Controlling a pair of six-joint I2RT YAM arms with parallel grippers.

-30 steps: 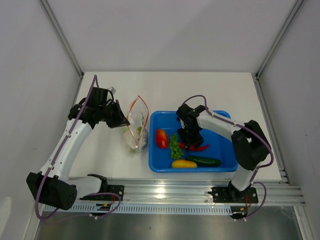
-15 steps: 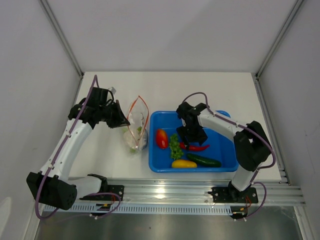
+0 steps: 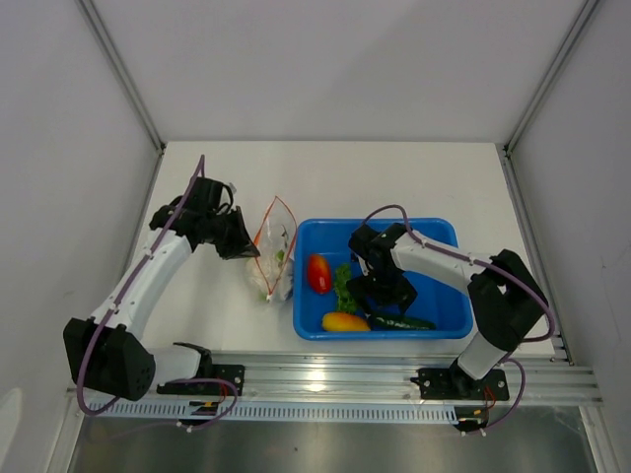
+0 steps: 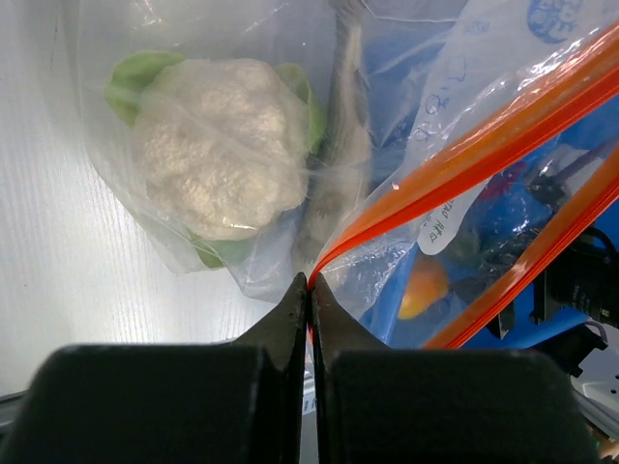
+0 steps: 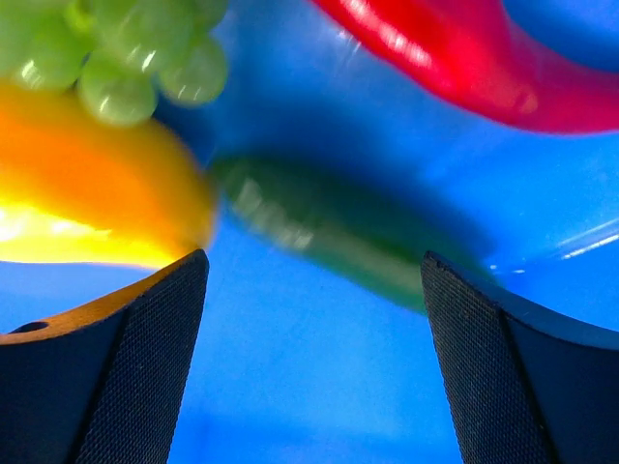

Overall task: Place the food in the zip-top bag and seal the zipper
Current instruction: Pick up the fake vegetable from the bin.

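Note:
The clear zip-top bag (image 3: 273, 254) lies left of the blue tray (image 3: 442, 286). My left gripper (image 3: 248, 246) is shut on the bag's orange-red zipper (image 4: 455, 159) at the mouth's end (image 4: 309, 280). Inside the bag are the white cauliflower (image 4: 218, 145) and a grey shape, perhaps the fish (image 4: 340, 164). My right gripper (image 3: 381, 300) is open, low inside the tray. In the right wrist view its fingers (image 5: 311, 257) flank the dark green cucumber (image 5: 329, 227), with the yellow squash (image 5: 87, 203), green grapes (image 5: 126, 48) and red chili (image 5: 455, 68) around. The red tomato (image 3: 317, 273) lies at the tray's left.
The squash (image 3: 341, 321) and cucumber (image 3: 404, 322) lie along the tray's near wall. The grapes sit between the tomato and my right gripper. Grey enclosure walls stand close on both sides, and a metal rail runs along the near edge.
My right gripper has moved toward the tray's near side, over the cucumber and squash. The squash has shifted left. My left gripper has moved slightly down with the bag's mouth.

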